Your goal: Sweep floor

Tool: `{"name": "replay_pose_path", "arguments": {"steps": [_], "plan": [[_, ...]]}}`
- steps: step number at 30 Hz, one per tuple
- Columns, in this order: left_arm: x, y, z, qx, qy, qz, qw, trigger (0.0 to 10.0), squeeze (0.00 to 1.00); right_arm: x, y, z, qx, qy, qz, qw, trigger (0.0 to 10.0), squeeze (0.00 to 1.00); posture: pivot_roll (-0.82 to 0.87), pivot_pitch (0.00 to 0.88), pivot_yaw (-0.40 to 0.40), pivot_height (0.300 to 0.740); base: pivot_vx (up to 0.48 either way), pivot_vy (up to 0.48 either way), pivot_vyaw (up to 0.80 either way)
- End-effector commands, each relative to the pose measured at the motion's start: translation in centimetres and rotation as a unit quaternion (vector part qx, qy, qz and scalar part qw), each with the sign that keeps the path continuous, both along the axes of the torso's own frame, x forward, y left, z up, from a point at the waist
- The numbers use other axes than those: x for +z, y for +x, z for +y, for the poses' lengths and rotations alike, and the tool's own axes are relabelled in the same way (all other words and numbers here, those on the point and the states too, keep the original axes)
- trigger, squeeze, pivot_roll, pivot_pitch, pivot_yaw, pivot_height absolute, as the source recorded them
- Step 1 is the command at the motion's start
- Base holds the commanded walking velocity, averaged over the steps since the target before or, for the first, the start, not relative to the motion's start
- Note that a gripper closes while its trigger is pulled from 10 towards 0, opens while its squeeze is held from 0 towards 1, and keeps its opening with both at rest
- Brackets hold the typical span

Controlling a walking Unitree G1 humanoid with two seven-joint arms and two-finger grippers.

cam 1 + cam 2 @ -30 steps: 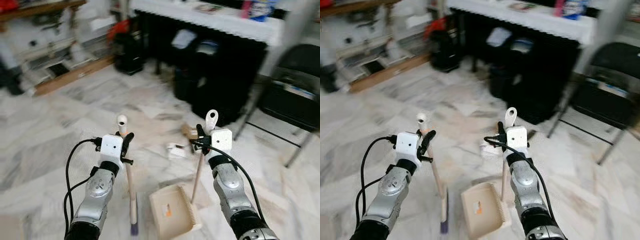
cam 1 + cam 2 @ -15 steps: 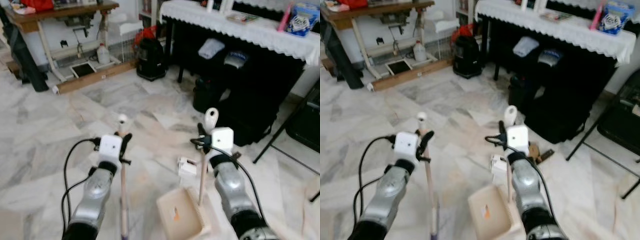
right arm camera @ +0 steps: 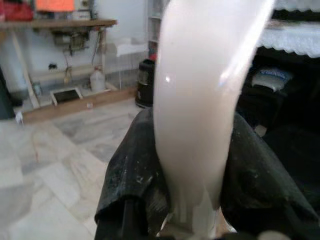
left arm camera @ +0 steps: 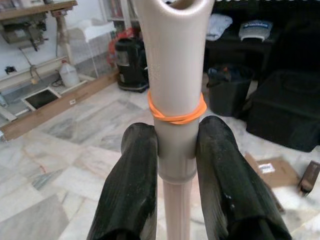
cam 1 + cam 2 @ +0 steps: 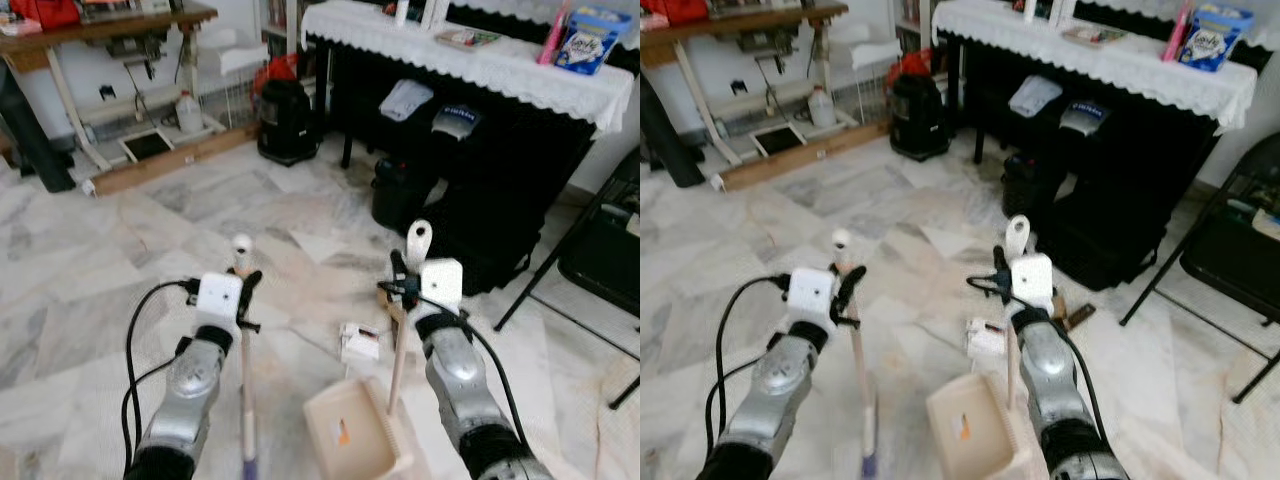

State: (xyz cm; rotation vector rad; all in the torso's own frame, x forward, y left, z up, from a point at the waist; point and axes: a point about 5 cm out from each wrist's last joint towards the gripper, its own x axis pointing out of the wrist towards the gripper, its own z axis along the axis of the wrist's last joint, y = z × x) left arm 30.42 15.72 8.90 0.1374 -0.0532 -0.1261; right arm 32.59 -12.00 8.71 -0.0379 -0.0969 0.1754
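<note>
Left arm: the silver forearm is raised from the lower edge of the head view and angled forward, with a black cable looped at its outer side.
Left gripper [image 5: 244, 288]: the two black fingers [image 4: 131, 190] are pressed against both sides of the pale beige plastic broom handle [image 4: 173, 95], just under an orange rubber band [image 4: 176, 113] wound round it.
Broom handle: it is held close to upright, its rounded top standing above the gripper and its lower shaft running down to a purple part [image 5: 248, 467] at the floor, cut off by the frame edge.
Right arm: the silver forearm is raised likewise, slanted slightly inward, and a black cable is carried along it.
Right gripper [image 5: 400, 279]: the fingers [image 3: 131, 175] are clamped on the white, glossy dustpan handle [image 3: 200, 95], whose looped top is seen above the white wrist block.
Beige plastic dustpan [image 5: 348, 441]: it is set on the white marble floor [image 5: 90, 260] between the two arms, at the foot of its thin stick, mouth turned toward the left arm.
Small white paper scrap [image 5: 358, 342]: it lies on the floor just beyond the dustpan.
Surroundings: a black-draped table with a white lace cloth [image 5: 470, 60] is seen ahead, and a black folding chair [image 5: 590, 250] at the right.
</note>
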Motion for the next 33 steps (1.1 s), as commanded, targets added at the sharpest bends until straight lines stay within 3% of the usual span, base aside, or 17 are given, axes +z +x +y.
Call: {"name": "replay_pose_path", "arguments": {"steps": [1,4,26,33], "plan": [[1.31,0.4,-1.17,-0.021,0.002,-0.03,0.999,10.0,0.0,0.86,0.35,-0.94,-0.017,0.01,-0.016,1.0,10.0,0.0,0.11,0.0,-0.032,0.74,0.311,0.0,-0.8],[1.31,0.41,-1.16,-0.021,0.003,-0.03,0.999,10.0,0.0,0.91,0.35,-0.95,-0.016,0.01,-0.018,1.0,10.0,0.0,0.11,0.0,-0.033,0.74,0.311,0.0,-0.8],[1.72,0.55,-0.8,-0.008,0.005,-0.043,0.999,10.0,0.0,1.01,0.28,-0.98,-0.018,0.007,-0.025,1.0,10.0,0.0,0.11,0.0,-0.031,0.74,0.308,0.0,0.0],[1.82,0.5,-0.78,-0.008,0.0,-0.048,0.999,10.0,0.0,1.03,0.28,-1.01,-0.019,0.01,-0.025,0.999,10.0,0.0,0.11,0.0,-0.032,0.74,0.035,0.0,0.0]]}}
